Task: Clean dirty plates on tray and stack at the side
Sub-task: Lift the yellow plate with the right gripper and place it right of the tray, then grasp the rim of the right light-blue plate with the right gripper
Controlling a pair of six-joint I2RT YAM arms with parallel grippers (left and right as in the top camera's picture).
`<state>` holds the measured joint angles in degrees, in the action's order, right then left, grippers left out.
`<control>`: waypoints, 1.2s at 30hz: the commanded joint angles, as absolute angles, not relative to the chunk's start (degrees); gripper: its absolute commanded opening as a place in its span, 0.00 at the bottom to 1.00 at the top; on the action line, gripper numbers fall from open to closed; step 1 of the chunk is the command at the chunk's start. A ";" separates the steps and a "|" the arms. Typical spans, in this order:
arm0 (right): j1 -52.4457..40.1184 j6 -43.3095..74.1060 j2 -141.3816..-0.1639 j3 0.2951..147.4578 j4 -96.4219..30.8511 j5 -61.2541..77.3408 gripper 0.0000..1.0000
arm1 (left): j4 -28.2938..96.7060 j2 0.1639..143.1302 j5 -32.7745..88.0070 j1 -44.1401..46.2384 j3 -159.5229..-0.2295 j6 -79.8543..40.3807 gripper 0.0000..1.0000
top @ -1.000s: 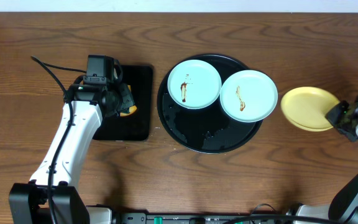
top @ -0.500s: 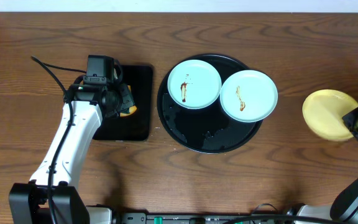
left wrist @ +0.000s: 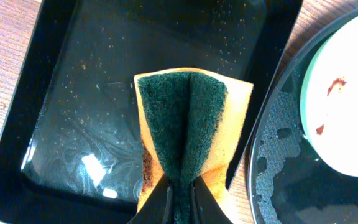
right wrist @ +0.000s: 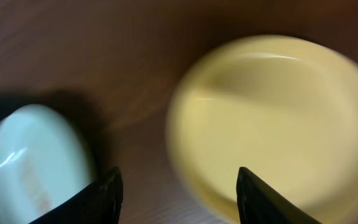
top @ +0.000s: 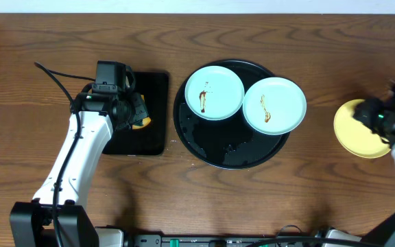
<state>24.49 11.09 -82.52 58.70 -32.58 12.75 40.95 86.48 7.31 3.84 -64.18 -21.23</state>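
Two mint-blue plates point(top: 214, 92) point(top: 274, 104) with brown smears lie on the round black tray point(top: 228, 152). A pale yellow plate point(top: 356, 132) rests on the wood to the right, off the tray. My right gripper point(top: 374, 116) hovers over it, open with nothing between its fingers point(right wrist: 107, 190); the right wrist view shows the yellow plate point(right wrist: 272, 118) below and a blue plate point(right wrist: 33, 162) at left. My left gripper point(top: 133, 110) is shut on a folded green-and-yellow sponge point(left wrist: 188, 124) above the rectangular tray point(left wrist: 73, 93).
The small rectangular black tray point(top: 149, 113) is wet and lies left of the round one. A black cable point(top: 53, 79) runs from the left arm across the wood. The round tray's front half point(left wrist: 291, 180) holds water drops.
My right gripper carried the yellow plate rightward, set it on the wood, then opened and lifted over it. The left arm and sponge have not moved.
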 commanded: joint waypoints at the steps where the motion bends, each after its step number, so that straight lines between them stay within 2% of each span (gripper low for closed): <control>1: 15.49 1.98 -80.90 60.20 -33.58 19.73 0.57 | 41.15 86.04 7.01 3.55 -64.07 -21.52 0.08; 6: 4.32 0.40 -83.05 60.20 -34.44 11.27 0.57 | 41.12 86.04 6.98 3.55 -64.07 -21.54 0.08; 10: -0.73 4.78 -86.80 60.20 -34.48 1.78 0.55 | 41.12 86.04 7.01 3.55 -64.07 -21.54 0.08; 15: -2.07 9.28 -92.62 60.20 -33.78 -2.26 0.41 | 41.10 86.04 6.98 3.55 -64.07 -21.54 0.08; 21: -2.07 10.72 -98.83 60.20 -30.44 -3.42 0.39 | 41.12 86.04 7.01 3.55 -64.07 -21.52 0.08; 24: -2.04 12.08 -101.16 60.20 -29.74 -3.40 0.25 | 41.15 86.04 7.01 3.55 -64.07 -21.52 0.08; 27: -2.02 12.86 -101.97 60.20 -30.02 -3.16 0.03 | 41.15 86.04 7.01 3.55 -64.07 -21.52 0.08; 36: -2.28 12.82 -95.70 60.20 -34.65 -2.48 0.01 | 41.12 86.04 7.84 3.57 -64.07 -21.52 0.08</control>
